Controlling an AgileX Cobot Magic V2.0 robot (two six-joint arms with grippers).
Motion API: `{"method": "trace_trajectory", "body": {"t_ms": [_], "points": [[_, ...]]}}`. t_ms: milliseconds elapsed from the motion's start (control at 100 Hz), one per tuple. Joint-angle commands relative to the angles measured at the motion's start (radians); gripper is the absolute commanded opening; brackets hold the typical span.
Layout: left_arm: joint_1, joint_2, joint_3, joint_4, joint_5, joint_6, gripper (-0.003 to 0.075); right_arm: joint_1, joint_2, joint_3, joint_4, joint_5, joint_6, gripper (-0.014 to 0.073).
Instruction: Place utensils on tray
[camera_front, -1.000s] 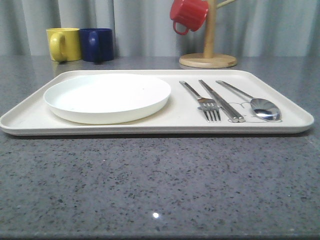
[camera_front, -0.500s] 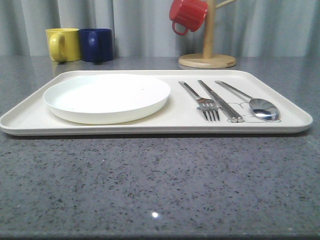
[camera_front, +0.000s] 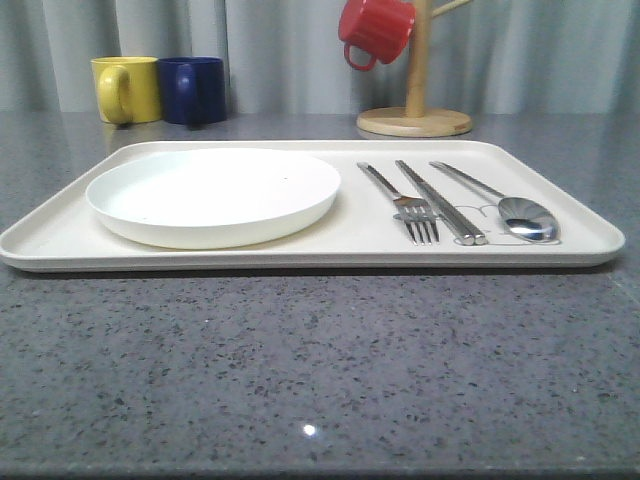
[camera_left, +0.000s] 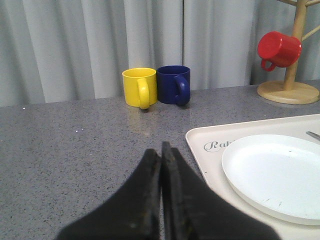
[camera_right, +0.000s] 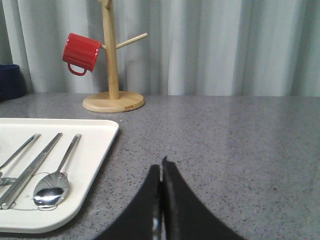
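Observation:
The cream tray (camera_front: 560, 200) lies across the middle of the grey table. On its left half rests a round white plate (camera_front: 213, 192). On its right half lie a silver fork (camera_front: 402, 203), a pair of chopsticks (camera_front: 438, 200) and a spoon (camera_front: 510, 206), side by side. My left gripper (camera_left: 161, 150) is shut and empty, high over the table just off the tray's left corner (camera_left: 200, 137). My right gripper (camera_right: 161, 167) is shut and empty over bare table to the right of the tray (camera_right: 95, 145), beside the spoon (camera_right: 51, 190).
A yellow mug (camera_front: 127, 88) and a blue mug (camera_front: 195, 89) stand at the back left. A wooden mug stand (camera_front: 414, 120) with a red mug (camera_front: 375, 30) hanging on it stands at the back right. A grey curtain closes off the back.

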Motion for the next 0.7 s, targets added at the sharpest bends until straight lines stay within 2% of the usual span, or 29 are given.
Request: {"method": "trace_trajectory", "body": {"t_ms": [0,170,690], "points": [[0.002,0.008,-0.026,-0.019,-0.061,-0.002,-0.0019,-0.014,-0.019,0.020,0.029,-0.145,-0.008,-0.0069],[0.002,0.008,-0.026,-0.019,-0.061,-0.002,-0.0019,-0.046,-0.020,0.038,0.057,-0.160,-0.008,-0.0069],[0.002,0.008,-0.026,-0.019,-0.061,-0.002,-0.0019,-0.046,-0.020,0.038,0.057,-0.159,-0.008,-0.0069]]}}
